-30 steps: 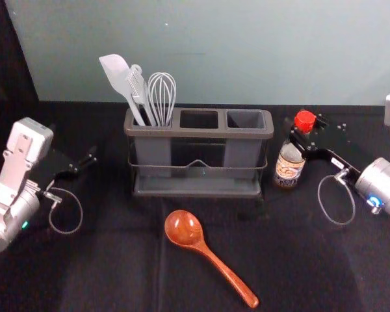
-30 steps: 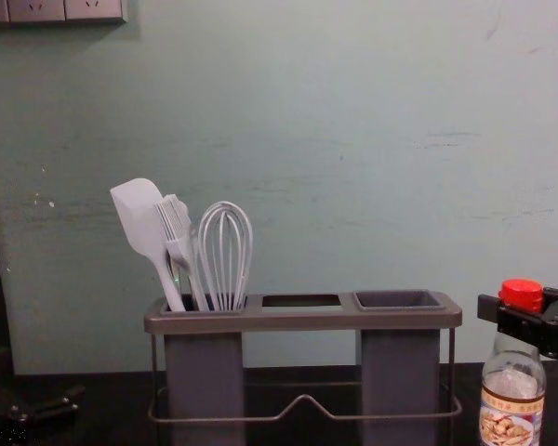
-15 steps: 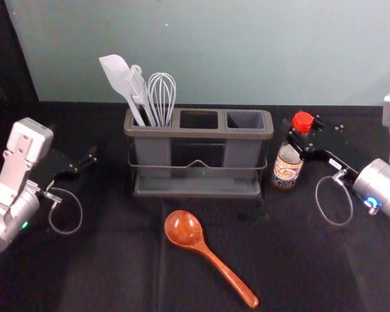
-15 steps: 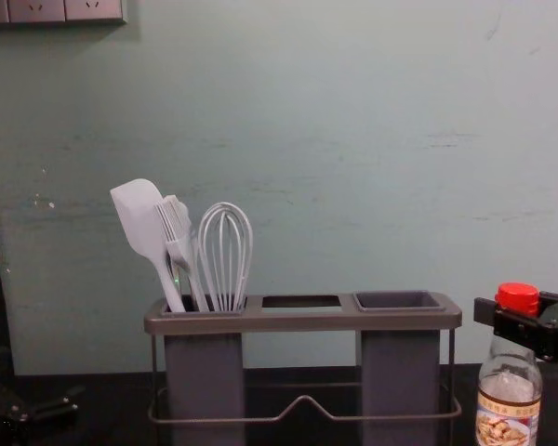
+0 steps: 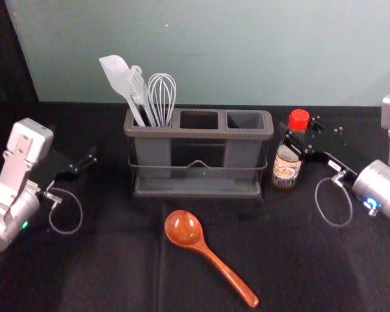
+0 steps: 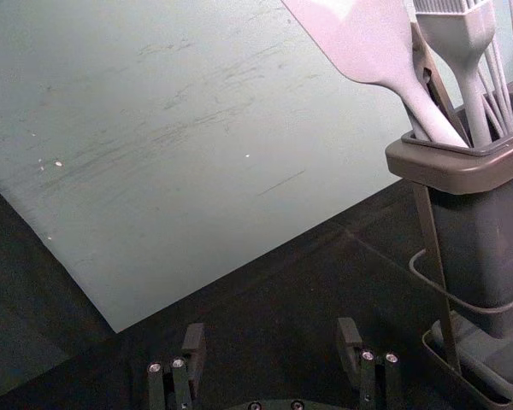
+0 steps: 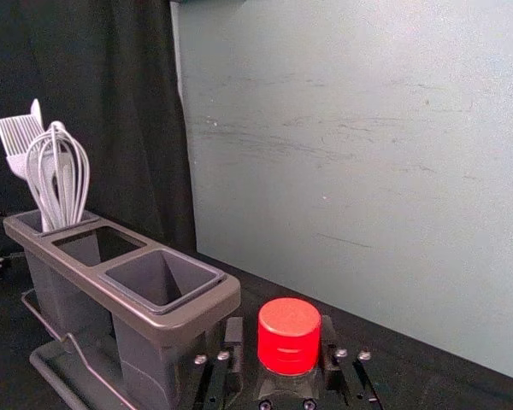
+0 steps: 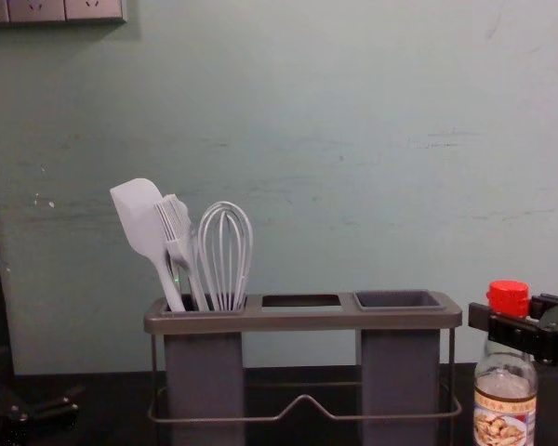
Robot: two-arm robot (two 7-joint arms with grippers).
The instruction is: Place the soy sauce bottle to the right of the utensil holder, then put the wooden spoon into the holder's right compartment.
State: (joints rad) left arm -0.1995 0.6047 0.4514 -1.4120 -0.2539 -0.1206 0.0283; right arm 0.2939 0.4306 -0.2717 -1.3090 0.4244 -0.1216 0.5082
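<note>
Right gripper (image 7: 280, 326) is opening around the neck of the clear glass soy sauce bottle with red cap (image 8: 505, 409), just right of the grey plastic utensil holder (image 5: 198, 132). Bottle placement is apparently finishing; next move is backing the opened gripper away. Brown wooden spoon (image 5: 183, 227) is lying before the holder. Left gripper (image 6: 271, 335) is idling open, left of the holder.

Soft light brightens the wall (image 5: 221, 58), glints on the wooden spoon (image 5: 184, 228) and leaves the black cloth (image 5: 110, 260) dim.
</note>
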